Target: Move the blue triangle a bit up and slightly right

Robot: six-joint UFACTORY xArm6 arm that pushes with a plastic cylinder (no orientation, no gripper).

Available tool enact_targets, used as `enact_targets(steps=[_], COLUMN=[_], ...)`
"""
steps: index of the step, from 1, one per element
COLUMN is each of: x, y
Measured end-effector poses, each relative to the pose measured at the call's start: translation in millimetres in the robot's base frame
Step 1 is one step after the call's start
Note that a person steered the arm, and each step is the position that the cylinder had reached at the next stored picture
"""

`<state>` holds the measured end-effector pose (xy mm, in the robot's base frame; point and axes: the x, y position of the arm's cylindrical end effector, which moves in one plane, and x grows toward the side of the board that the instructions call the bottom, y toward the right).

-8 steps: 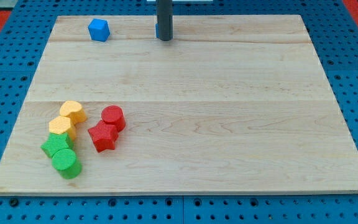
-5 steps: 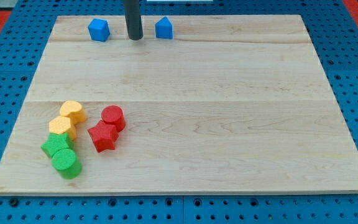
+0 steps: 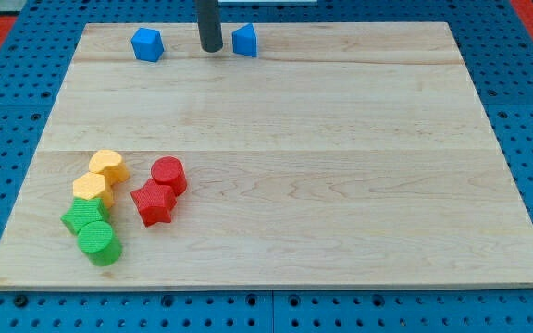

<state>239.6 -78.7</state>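
Observation:
The blue triangle [image 3: 244,41] sits near the board's top edge, a little left of centre. My tip [image 3: 211,49] stands just to its left with a narrow gap between them. Another blue block [image 3: 146,44], roughly hexagonal, lies further left along the same top edge.
At the lower left lies a cluster: two yellow blocks [image 3: 108,166] [image 3: 92,189], a green star-like block [image 3: 83,217], a green cylinder [image 3: 99,242], a red cylinder [image 3: 167,175] and a red star [image 3: 153,203]. The wooden board [image 3: 340,166] rests on a blue pegboard.
My tip first covered the blue triangle, swung left between the two blue blocks, then came back slightly right and up toward the triangle. The blocks have not visibly moved.

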Motion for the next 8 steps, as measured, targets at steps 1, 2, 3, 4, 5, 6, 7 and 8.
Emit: enact_targets(steps=[1, 2, 3, 4, 5, 6, 7, 8], x=[0.0, -3.3, -12.7, -23.6, -22.1, -22.1, -22.0, -22.0], y=[26.2, 31.2, 30.1, 25.8, 49.5, 54.1, 66.6, 86.4])
